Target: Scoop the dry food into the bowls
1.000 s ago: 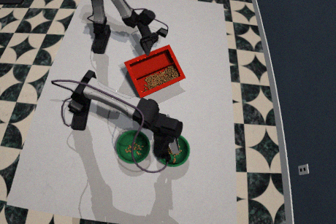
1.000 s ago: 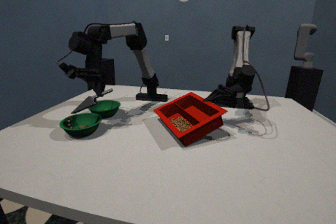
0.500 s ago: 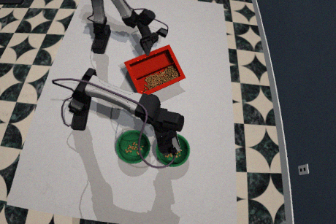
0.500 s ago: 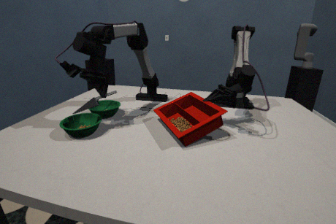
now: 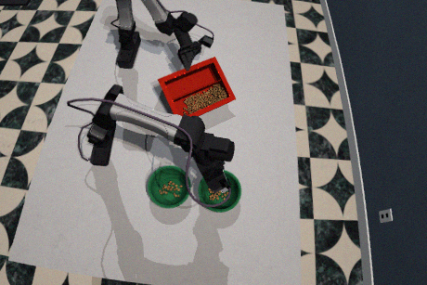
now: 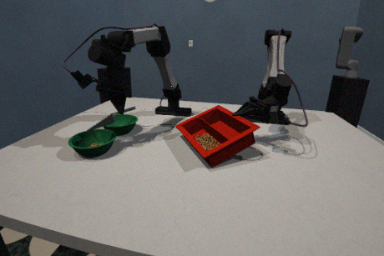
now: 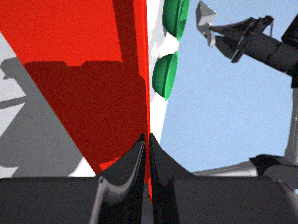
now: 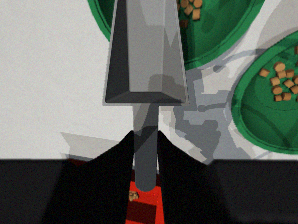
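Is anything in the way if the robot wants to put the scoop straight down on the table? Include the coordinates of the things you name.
Yes, the round green bowl farther from the arm bases [image 5: 237, 192] [image 6: 79, 143] [image 7: 172, 20] [image 8: 225, 42] is under part of the grey scoop [image 5: 225, 190] [image 6: 100, 122] [image 7: 204, 17] [image 8: 147, 60]. It should probably move sideways first.
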Robot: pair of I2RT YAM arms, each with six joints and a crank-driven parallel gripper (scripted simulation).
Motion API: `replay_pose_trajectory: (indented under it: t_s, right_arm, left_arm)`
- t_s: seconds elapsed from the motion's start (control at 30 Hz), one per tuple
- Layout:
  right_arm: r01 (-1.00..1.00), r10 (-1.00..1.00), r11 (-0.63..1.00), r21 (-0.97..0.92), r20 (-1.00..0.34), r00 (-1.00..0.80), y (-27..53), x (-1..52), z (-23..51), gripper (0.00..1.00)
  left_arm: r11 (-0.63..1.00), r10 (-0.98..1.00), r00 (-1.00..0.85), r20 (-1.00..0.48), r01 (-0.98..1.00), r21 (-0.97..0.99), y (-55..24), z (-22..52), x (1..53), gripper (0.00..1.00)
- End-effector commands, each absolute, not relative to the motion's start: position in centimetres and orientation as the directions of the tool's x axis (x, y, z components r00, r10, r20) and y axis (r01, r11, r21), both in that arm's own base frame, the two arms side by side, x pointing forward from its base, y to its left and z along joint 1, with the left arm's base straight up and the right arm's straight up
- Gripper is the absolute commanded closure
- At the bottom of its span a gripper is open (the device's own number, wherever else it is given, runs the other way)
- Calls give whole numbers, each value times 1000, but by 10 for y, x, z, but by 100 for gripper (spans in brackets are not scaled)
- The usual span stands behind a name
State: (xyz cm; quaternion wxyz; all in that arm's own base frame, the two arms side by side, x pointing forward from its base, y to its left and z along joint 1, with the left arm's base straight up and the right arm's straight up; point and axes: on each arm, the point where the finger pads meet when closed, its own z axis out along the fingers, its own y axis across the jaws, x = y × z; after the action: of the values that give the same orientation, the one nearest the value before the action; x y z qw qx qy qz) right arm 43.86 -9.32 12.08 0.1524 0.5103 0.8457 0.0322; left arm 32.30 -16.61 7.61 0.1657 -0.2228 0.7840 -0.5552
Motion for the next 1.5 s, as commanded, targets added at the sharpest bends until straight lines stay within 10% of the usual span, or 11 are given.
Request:
replay_pose_trajectory:
  t_s: [0.0, 1.47]
  right_arm:
    - [830, 860, 492, 262, -294, -417, -99, 442, 152, 100]
    - [592, 513, 805, 39, -547, -661, -116, 416, 131, 100]
  left_arm:
    - [286, -501, -854, -137, -15, -958, -171, 108, 336, 100]
    - [286, -501, -854, -137, -15, -958, -171, 108, 336, 100]
